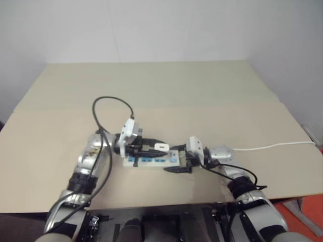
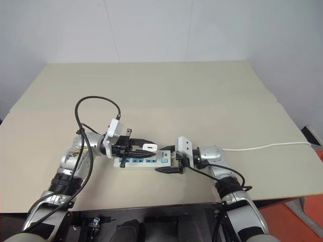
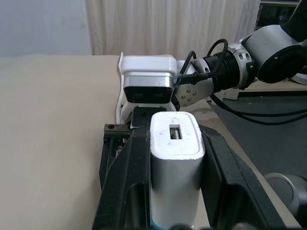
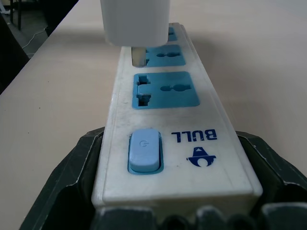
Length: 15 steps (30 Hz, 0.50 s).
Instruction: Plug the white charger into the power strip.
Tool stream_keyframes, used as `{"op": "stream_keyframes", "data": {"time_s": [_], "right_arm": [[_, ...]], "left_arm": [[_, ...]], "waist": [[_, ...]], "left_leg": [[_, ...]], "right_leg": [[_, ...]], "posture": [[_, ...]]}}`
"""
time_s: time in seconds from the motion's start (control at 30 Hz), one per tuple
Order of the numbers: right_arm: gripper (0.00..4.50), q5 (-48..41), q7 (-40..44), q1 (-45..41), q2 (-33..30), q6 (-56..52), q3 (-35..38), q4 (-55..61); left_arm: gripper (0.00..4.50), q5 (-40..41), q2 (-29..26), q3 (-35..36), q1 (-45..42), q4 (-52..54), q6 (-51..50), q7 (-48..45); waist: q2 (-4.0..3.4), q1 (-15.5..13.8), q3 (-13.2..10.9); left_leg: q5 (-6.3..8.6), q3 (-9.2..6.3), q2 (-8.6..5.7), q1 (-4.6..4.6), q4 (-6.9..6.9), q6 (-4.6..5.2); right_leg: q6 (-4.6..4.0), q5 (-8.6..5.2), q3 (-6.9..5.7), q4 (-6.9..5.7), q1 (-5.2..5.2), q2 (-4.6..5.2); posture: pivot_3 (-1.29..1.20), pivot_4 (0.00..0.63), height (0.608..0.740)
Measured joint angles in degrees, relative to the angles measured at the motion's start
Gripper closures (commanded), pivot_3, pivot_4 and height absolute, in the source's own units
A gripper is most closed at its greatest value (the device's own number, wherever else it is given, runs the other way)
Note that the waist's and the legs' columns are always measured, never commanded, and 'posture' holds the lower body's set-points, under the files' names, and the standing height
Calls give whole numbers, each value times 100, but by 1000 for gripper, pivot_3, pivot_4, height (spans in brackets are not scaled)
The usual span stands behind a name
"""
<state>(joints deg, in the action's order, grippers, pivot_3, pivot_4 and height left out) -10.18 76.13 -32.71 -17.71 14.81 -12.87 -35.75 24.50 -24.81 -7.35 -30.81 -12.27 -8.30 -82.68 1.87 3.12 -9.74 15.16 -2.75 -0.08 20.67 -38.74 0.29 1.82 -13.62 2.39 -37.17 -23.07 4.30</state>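
The white charger (image 4: 135, 21) is cut off above the power strip (image 4: 172, 143), partly hiding the strip's far sockets, with a prong's tip in view below it.

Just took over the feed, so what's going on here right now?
The robot is plugging a charger into a power strip on the table. The left gripper is shut on the charger and holds it over the socket nearest the strip's switch. A prong is still in the air above the strip, and the charger's body sits clear of the strip, so it isn't seated. The right gripper brackets the strip's switch end, steadying it.
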Motion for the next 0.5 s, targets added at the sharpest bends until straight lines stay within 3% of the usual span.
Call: {"op": "stream_keyframes", "data": {"time_s": [0.5], "right_arm": [[1058,0,-5,13,-5,-21,10,18]], "left_arm": [[3476,-55,-74,5,152,-109,62,54]], "waist": [[0,-8,0]], "left_leg": [[0,0,1,-1,1,0]], "right_leg": [[0,0,0,2,1,0]], "posture": [[0,150,740]]}}
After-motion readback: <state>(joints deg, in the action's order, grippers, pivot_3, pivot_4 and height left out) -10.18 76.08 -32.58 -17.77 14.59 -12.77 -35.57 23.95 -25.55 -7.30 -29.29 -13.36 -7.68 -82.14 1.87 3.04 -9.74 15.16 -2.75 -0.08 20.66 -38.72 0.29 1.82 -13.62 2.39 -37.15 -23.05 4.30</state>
